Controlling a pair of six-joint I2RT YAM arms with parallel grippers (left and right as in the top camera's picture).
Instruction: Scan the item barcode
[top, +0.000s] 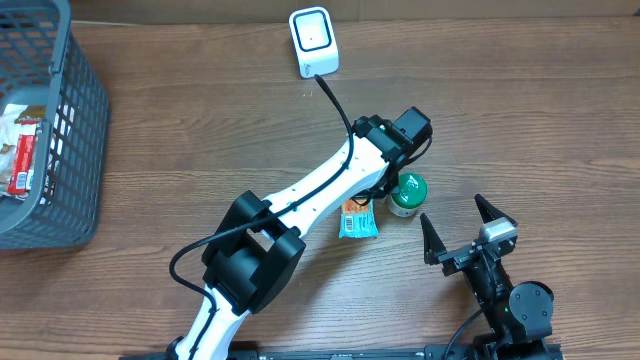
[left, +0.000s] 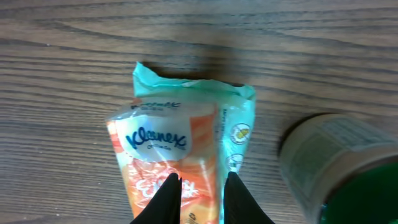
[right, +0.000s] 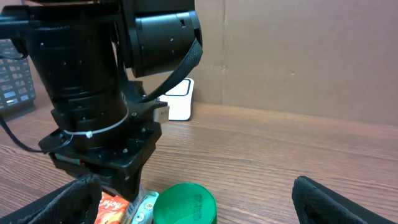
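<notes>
Well, reading the overhead view with twelve o'clock at the top edge, a grey basket (top: 70, 120) stood out at nine o'clock on the wooden tabletop (top: 180, 130), with a few wrapped packets (top: 22, 150) lying in it. Up at twelve o'clock sat the white scanner (top: 313, 40), and the black cable (top: 337, 105) below it belonged to my left arm (top: 320, 185).

That arm reached from seven o'clock toward the middle of the tabletop. My left claw (left: 202, 194) pointed straight down and hovered above the tissue pack (left: 180, 143), its two dark fingertips (left: 169, 199) drawn close together with nothing pinched between them. The pack lay flat on the wood just below the centre, well apart from the scanner, its teal end turned toward twelve o'clock in my left wrist view and the blue brand label facing up.

Just beside the pack, at its three o'clock, stood a small jar with a green lid (top: 407, 193); whether the two touched I could not tell.

Further toward four o'clock, near the jar, my right claw (top: 450, 207) was released, jaws spread wide and holding nothing, its fingers (right: 339, 199) framing the jar from my right wrist view.
</notes>
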